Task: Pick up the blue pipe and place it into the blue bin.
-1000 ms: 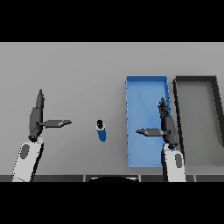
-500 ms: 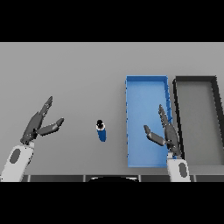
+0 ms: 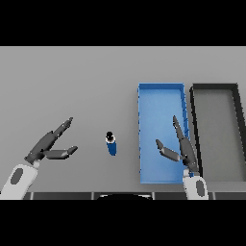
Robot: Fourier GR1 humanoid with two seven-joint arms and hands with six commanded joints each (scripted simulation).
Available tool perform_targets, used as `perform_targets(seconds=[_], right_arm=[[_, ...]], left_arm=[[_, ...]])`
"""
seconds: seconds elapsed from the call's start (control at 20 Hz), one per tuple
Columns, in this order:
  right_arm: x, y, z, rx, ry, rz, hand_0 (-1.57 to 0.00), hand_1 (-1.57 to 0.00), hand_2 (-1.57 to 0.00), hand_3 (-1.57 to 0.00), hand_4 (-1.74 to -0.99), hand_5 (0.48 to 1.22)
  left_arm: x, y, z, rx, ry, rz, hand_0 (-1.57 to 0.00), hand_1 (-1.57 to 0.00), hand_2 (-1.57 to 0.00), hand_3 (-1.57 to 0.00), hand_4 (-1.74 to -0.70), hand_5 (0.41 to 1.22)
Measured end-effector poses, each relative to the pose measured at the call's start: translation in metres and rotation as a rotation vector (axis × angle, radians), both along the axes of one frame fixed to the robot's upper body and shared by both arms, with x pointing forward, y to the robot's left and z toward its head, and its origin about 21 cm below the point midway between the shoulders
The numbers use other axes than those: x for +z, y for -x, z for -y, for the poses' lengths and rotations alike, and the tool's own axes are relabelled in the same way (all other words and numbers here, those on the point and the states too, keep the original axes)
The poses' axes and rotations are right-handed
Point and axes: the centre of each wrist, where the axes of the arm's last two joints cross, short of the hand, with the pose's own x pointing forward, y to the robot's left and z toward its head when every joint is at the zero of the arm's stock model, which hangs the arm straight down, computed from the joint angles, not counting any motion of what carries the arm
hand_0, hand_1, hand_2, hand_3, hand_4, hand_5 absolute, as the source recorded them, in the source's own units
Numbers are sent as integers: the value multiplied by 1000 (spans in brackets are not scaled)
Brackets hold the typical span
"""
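Head view: left hand [image 3: 48, 144] has swung its straight, empty fingers toward the blue pipe [image 3: 111, 143], now well left of it. Right hand [image 3: 180, 146], open and empty, hovers over the blue bin [image 3: 161, 93] right of the pipe. Grasp not yet begun.

Even flat light, faint shadows, no glare

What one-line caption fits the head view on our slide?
Blue pipe stands on the grey table between open left hand and open right hand, which hovers over the blue bin.
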Motion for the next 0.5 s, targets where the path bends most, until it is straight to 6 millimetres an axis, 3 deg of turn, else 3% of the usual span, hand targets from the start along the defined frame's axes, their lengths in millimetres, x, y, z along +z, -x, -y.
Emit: perform_targets(seconds=[0.4, 0.5], right_arm=[[5, -2, -3, 1, 6, -2, 1, 1, 1, 1, -1223, 619], [3, 0, -3, -3, -2, -4, 1, 1, 1, 1, -1228, 621]], left_arm=[[-17, 19, 66, -171, -6, -23, 1, 1, 1, 1, -1186, 466], [-22, 17, 76, -170, -10, -22, 1, 1, 1, 1, -1189, 463]])
